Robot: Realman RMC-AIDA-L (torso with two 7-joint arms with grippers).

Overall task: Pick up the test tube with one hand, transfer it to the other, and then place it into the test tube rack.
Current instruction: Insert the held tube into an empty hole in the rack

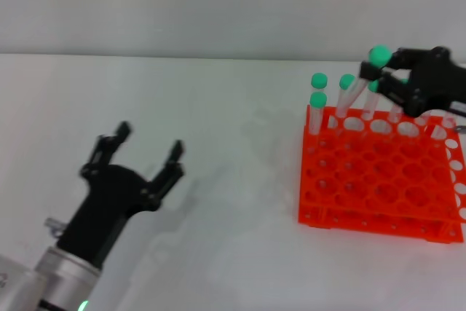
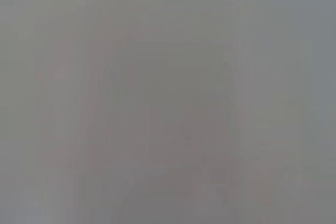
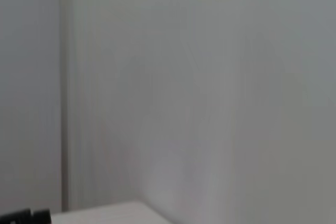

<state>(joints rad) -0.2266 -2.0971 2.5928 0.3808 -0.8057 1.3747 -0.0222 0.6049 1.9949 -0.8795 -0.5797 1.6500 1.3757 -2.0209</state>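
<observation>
In the head view the orange test tube rack [image 1: 364,218] stands on the white table at the right. My right gripper [image 1: 373,72] hovers over the rack's back row, shut on a test tube whose green cap [image 1: 378,54] sticks up above the fingers; its clear body slants down to the left below them. My left gripper [image 1: 142,156] is open and empty at the lower left, well away from the rack. Neither wrist view shows the tube or the rack.
Several other green-capped tubes [image 1: 318,98] stand in the rack's back-left holes, close to the held tube. The white table [image 1: 233,129] lies between the two grippers. A pale wall runs behind. A black part [image 3: 23,216] shows in the right wrist view's corner.
</observation>
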